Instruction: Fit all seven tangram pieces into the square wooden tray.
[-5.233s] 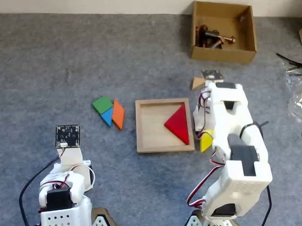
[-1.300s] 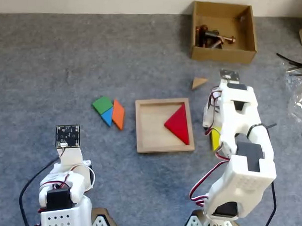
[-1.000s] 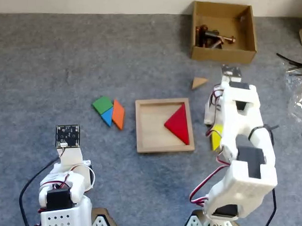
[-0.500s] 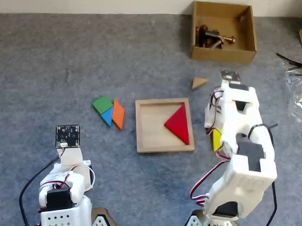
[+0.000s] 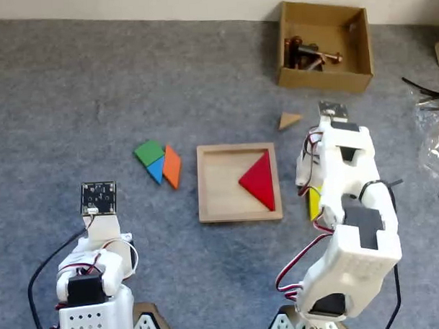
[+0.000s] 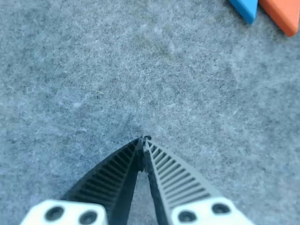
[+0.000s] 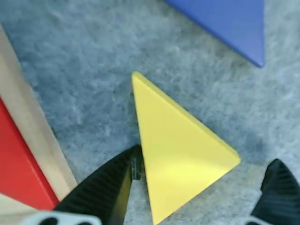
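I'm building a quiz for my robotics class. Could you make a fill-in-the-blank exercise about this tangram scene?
1. The red triangle lies ____ the wooden tray.
2. The fingers of the right gripper are ____, one on each side of the yellow triangle.
3. The fingers of the left gripper are ____ over the grey carpet.
Missing words: inside; open; shut.
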Robot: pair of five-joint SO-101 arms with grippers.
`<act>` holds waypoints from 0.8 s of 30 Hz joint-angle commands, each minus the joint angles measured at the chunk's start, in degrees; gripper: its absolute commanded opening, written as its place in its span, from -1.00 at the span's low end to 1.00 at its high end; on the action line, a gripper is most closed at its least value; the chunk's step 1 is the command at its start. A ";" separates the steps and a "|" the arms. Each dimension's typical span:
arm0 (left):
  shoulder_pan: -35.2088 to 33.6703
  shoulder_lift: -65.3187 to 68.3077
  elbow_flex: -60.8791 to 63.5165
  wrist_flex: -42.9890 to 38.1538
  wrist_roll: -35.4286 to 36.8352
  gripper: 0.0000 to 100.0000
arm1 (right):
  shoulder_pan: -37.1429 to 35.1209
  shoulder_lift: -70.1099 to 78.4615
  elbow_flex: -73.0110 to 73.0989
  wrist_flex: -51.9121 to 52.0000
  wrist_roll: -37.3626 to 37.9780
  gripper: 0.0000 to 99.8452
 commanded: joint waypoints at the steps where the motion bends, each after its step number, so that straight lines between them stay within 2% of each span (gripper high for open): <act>1: -0.48 0.40 1.19 0.44 0.09 -0.99 | -1.80 -0.84 -0.48 -1.19 0.53 -0.24; 24: -0.48 0.40 1.19 0.44 0.09 -0.99 | -2.86 -0.84 -0.40 -4.09 0.53 -0.24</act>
